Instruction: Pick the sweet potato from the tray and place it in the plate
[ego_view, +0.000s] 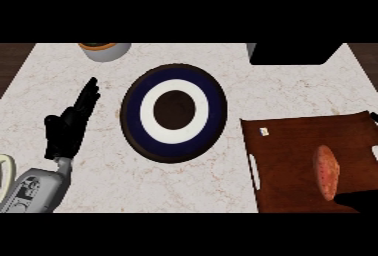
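Your black left hand (68, 127) rests on the pale marble counter (96, 170), fingers straight and holding nothing; your right hand is not identifiable. The reddish-orange oblong sweet potato (325, 171) lies in the brown wooden tray (295, 150), well apart from the round navy-and-white ringed plate (174, 112). Judge both picking and placing as not yet done.

My left hand (68, 127) is matte black all over, long slim fingers and a thumb, with a blocky dark palm. Below it a short metallic wrist piece joins my forearm (33, 192), a rounded light grey shell carrying small dark markings and panel lines. At lower right, just a black sliver (358, 201) shows.
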